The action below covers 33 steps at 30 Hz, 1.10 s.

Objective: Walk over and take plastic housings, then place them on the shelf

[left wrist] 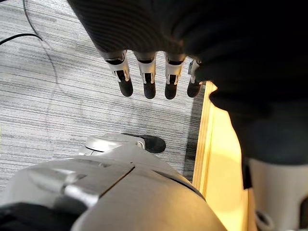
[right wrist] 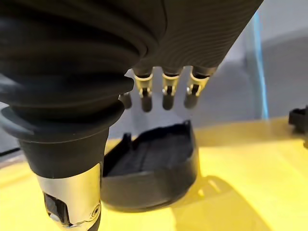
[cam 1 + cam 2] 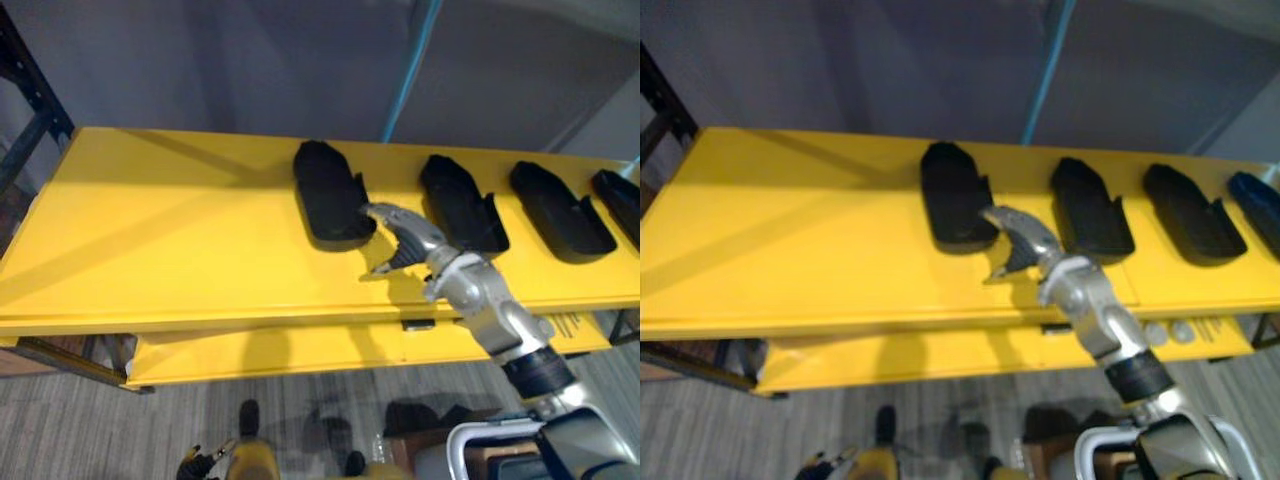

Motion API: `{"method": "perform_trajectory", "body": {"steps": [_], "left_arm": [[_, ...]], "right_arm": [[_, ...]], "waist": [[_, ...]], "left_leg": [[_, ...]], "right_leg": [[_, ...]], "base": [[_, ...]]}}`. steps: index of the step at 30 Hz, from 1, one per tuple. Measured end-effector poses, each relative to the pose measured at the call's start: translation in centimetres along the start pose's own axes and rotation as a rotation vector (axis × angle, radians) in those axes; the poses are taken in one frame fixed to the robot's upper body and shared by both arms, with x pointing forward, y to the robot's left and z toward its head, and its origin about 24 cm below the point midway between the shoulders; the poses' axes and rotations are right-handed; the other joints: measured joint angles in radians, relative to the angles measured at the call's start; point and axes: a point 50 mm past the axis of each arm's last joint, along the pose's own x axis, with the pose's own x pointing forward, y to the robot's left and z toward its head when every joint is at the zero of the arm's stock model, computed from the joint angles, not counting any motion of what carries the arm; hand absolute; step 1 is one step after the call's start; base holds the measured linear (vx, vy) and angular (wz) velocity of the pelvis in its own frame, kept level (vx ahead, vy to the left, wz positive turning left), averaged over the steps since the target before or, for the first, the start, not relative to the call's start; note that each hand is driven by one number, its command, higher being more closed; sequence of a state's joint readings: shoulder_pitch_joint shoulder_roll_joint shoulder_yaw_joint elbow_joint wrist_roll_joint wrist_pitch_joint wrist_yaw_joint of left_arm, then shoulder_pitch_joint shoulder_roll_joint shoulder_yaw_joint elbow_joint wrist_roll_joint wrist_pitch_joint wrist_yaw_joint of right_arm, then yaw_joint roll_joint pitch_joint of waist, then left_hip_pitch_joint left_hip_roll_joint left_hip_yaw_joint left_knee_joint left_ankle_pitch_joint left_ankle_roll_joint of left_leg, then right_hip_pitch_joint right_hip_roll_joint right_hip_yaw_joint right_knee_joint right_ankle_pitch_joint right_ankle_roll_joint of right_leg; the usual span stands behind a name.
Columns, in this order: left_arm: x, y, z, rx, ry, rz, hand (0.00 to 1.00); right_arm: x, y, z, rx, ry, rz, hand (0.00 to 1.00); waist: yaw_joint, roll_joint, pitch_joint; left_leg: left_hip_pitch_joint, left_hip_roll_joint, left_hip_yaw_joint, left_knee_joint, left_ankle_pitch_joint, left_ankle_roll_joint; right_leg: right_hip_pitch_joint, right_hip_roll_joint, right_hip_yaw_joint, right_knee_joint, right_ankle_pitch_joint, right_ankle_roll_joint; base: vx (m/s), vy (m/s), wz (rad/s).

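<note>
Yellow shelf: four black plastic housings along its far edge. My right hand just beside the leftmost, fingers slack, empty; my left hand over floor, fingers straight.

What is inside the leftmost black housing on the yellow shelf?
The leftmost housing is an open shell, and nothing shows in its dark hollow. Its near wall covers the inner floor just behind it. The right hand hangs by its edge, open, holding nothing.

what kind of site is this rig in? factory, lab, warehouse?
Likely an indoor workshop or storage bay: a yellow metal shelf on a dark steel frame, black plastic housings laid in a row on it, grey striped flooring below and a grey partition behind.
</note>
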<state>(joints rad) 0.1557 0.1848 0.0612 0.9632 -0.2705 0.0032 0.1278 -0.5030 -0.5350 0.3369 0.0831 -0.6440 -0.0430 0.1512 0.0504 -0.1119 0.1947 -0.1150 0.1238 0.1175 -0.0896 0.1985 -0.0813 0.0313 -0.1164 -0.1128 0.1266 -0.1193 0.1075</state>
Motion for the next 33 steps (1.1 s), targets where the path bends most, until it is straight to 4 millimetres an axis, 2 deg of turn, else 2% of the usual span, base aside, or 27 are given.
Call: {"method": "perform_trajectory", "body": {"steps": [6, 16, 23, 33], "left_arm": [[0.0, -0.3, 0.2, -0.010, 0.000, -0.006, 0.00], [0.1, -0.5, 0.6, -0.016, -0.011, -0.010, 0.00], [0.3, -0.7, 1.2, -0.018, -0.023, -0.008, 0.00], [0.3, -0.9, 1.4, -0.017, -0.020, -0.012, 0.00]], "right_arm": [[0.4, -0.2, 0.3, -0.003, -0.013, 0.026, 0.00], [1.7, 0.8, 1.0, -0.018, -0.039, 0.114, 0.00], [2.4, 1.6, 1.2, -0.047, -0.027, 0.257, 0.00], [3.2, 0.9, 1.7, -0.078, -0.031, 0.331, 0.00]], "waist": [[0.002, 0.011, 0.008], [0.013, 0.018, 0.027], [0.023, 0.007, 0.051], [0.024, 0.008, 0.063]], "left_leg": [[-0.009, -0.001, 0.000, 0.000, 0.005, 0.005], [-0.008, 0.001, -0.009, 0.000, 0.004, 0.005], [-0.017, 0.000, -0.014, 0.000, 0.004, 0.005], [-0.022, 0.003, -0.012, 0.000, 0.004, 0.005]], "right_leg": [[-0.007, -0.001, -0.001, 0.004, 0.005, 0.007], [0.000, 0.003, -0.015, 0.006, 0.000, -0.001], [-0.004, 0.003, -0.021, 0.005, -0.002, -0.003], [-0.017, 0.005, -0.019, 0.019, -0.004, -0.006]], "base": [[0.02, -0.003, 0.00], [0.01, -0.006, 0.02], [0.00, -0.001, 0.02], [0.00, 0.000, 0.00]]}}
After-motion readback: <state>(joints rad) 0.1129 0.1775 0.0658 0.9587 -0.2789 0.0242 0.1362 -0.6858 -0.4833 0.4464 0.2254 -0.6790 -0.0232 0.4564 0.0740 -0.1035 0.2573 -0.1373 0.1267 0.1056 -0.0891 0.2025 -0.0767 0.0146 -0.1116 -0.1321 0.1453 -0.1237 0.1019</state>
